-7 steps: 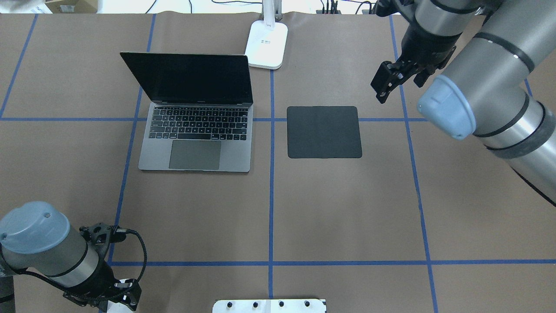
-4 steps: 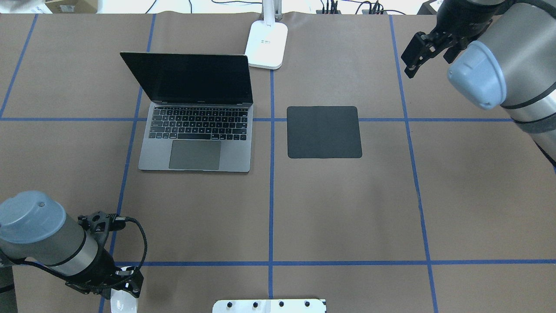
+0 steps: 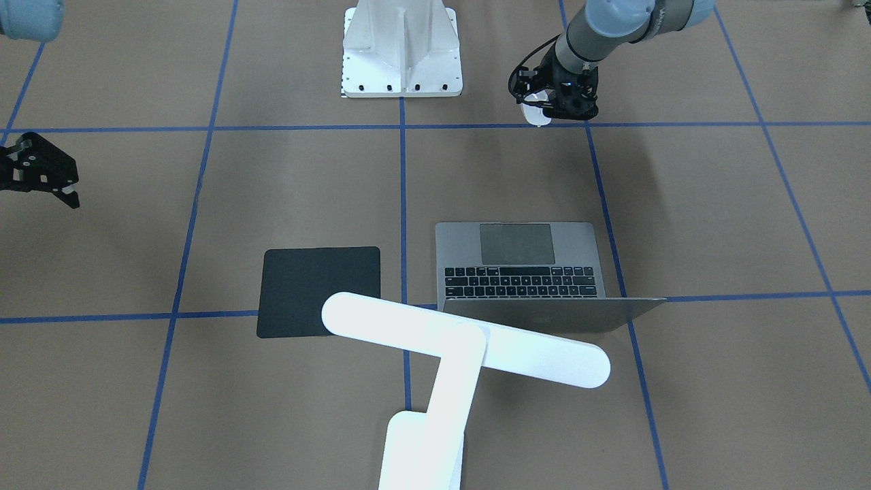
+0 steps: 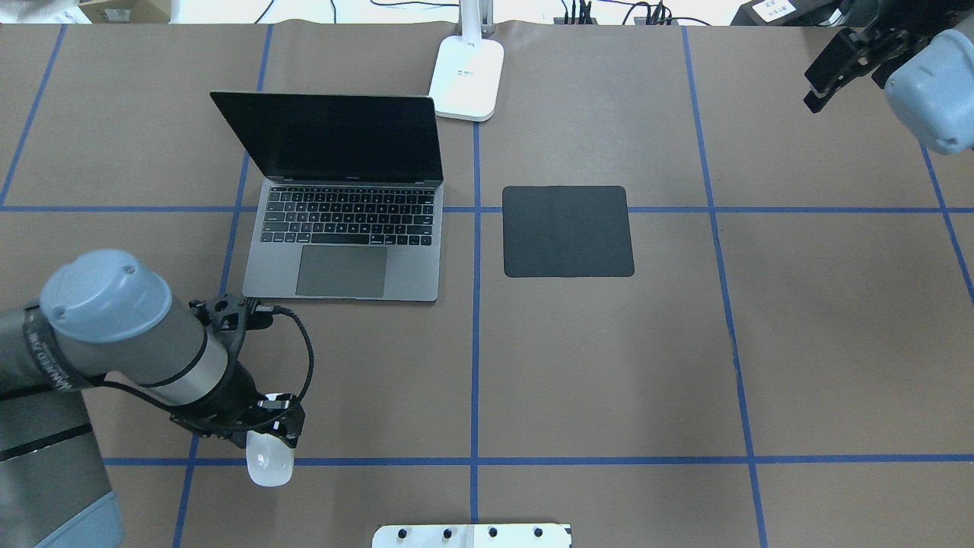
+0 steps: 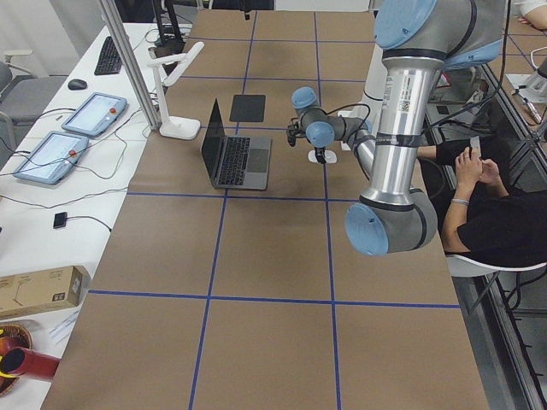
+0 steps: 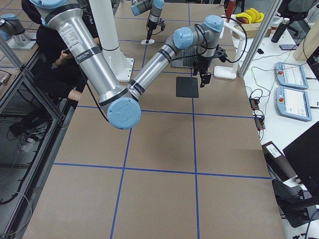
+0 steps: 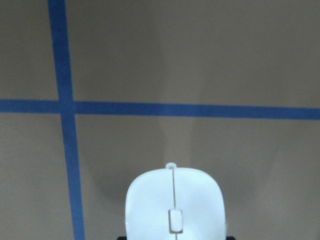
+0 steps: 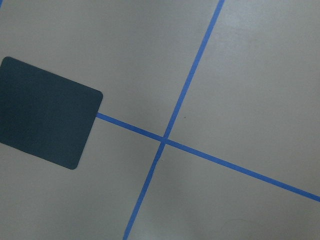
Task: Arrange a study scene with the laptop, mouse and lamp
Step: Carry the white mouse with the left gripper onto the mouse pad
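mouse (image 4: 269, 466) likely light, glossy, slippery; left claw (image 4: 272, 440) clamped on its rear flanks, above near-left counter (image 4: 609, 365). right claw (image 4: 829, 72) apart, empty.

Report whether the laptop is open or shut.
Open: the laptop has its lid raised, with keyboard and dark screen showing.

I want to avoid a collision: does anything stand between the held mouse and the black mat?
Nothing visible does. Bare table lies between the mouse, held by the left gripper, and the black mat. The laptop sits just beside that line, front corner nearest.
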You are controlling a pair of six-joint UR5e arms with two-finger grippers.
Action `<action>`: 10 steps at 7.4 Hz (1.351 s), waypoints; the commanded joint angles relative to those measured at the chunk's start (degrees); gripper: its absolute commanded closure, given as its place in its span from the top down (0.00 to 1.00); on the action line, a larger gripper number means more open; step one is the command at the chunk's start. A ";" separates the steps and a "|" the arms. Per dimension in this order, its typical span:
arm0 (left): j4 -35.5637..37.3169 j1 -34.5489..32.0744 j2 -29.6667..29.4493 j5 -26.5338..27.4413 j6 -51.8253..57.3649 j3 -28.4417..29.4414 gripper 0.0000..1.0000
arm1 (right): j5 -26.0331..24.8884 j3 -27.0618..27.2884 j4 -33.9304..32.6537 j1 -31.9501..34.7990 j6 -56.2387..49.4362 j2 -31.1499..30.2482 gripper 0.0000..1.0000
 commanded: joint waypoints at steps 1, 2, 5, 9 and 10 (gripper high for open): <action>8.95 -4.49 -9.10 0.00 7.19 2.98 0.68 | 1.51 0.16 0.13 2.38 -0.52 -2.26 1.00; 8.95 -6.16 -11.65 0.00 9.65 5.79 0.68 | 1.52 -0.01 0.13 3.52 -1.21 -3.48 1.00; 9.04 -9.43 -23.06 -0.09 11.52 16.06 0.68 | 1.43 -0.10 0.22 5.28 -4.21 -5.95 1.00; 8.78 -10.31 -36.96 -0.17 11.70 30.13 0.68 | 1.34 -2.90 0.57 6.52 -6.05 -6.83 1.00; 8.69 -10.31 -39.68 -0.17 11.61 32.86 0.69 | 1.60 -4.65 1.88 7.13 -6.66 -6.92 1.00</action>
